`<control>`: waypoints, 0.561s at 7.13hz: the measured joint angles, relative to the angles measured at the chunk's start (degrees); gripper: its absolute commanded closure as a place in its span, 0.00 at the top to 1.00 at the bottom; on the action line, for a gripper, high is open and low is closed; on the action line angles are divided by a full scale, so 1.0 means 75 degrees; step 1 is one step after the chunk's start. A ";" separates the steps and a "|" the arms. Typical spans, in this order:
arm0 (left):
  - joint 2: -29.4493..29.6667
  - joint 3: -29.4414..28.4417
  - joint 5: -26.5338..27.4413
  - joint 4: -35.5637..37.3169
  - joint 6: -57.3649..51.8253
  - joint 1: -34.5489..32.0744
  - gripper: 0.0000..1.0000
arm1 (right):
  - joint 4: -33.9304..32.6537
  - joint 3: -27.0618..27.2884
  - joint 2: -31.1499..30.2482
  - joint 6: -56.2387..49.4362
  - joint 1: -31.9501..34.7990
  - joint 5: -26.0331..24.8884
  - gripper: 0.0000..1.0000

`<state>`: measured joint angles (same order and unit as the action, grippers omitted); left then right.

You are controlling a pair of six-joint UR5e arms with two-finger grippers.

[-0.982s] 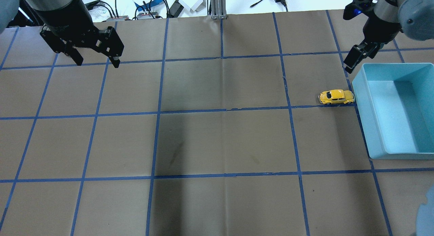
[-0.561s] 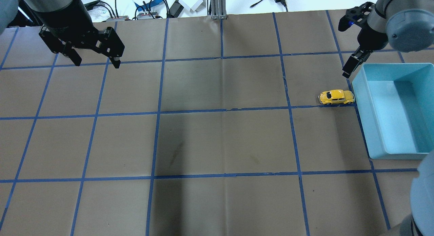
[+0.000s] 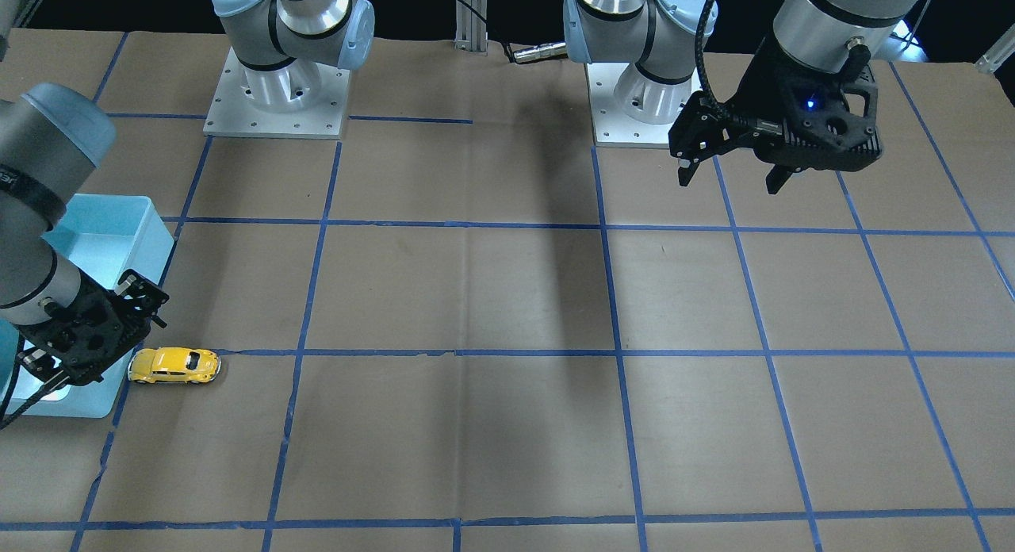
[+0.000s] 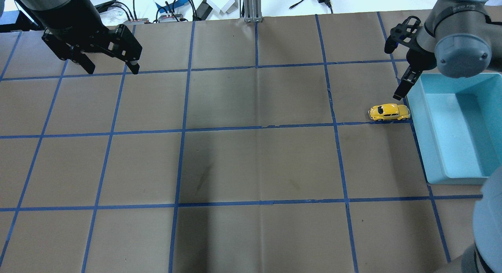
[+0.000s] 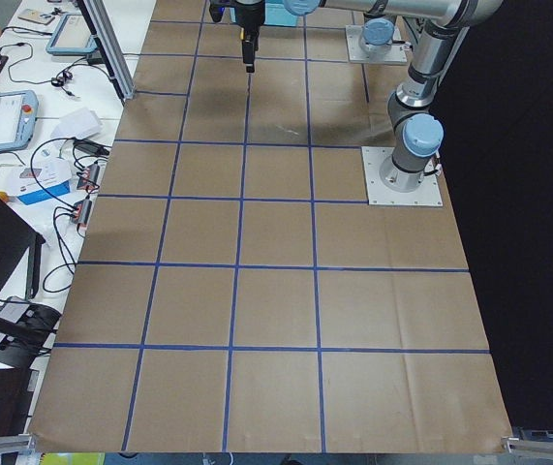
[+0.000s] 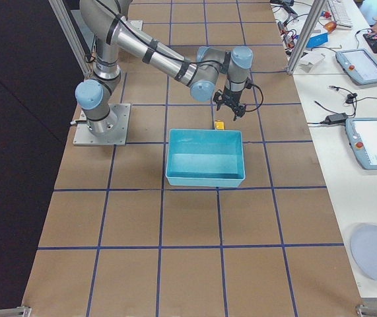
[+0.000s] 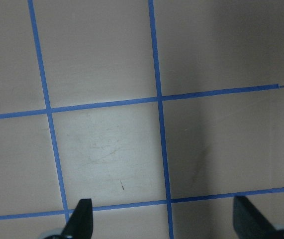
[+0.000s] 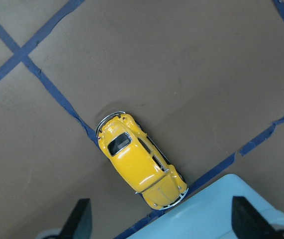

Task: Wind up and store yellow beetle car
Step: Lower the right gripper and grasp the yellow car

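my left gripper hung with its fingers spread wide over the far left part of the table, well apart from the work. i judged it parked there to leave the job to my other arm. further right, the yellow beetle car stood on its wheels, lying along a blue tape line, with one bumper hard by the teal bin (touching or a hair off, i could not tell). my right gripper hovered above and just beyond the car, fingers wide apart and holding nothing. the wrist view showed the car between them but nearer one finger, so i reckoned i needed to centre before coming down. as for room, the bin's wall shut off that end of the car, and a finger dropped there would likely strike the rim. the car's flanks were open to my fingers, and toward the left there were several squares of paper for winding. the bin stood open-topped, close by for storing.
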<state>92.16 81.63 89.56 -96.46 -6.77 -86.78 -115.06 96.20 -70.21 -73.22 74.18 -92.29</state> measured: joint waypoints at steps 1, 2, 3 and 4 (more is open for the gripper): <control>-0.0010 -0.0010 -0.0033 0.0006 0.0375 0.0007 1.00 | -0.0135 0.0022 0.0019 -0.1069 0.0000 -0.0009 0.96; 0.0001 -0.0057 -0.0070 -0.0013 0.0855 0.0012 1.00 | -0.0316 0.0030 0.0099 -0.1861 0.0004 -0.0034 0.96; 0.0007 -0.0105 -0.0066 -0.0024 0.1130 0.0019 1.00 | -0.0456 0.0069 0.0282 -0.2463 0.0025 -0.0042 0.96; -0.0001 -0.0116 -0.0052 -0.0028 0.1230 0.0021 1.00 | -0.0639 0.0227 0.0430 -0.3040 0.0051 -0.0048 0.96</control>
<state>92.15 80.75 89.17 -96.66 2.45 -86.62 -119.85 97.90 -66.98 -96.03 74.56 -92.65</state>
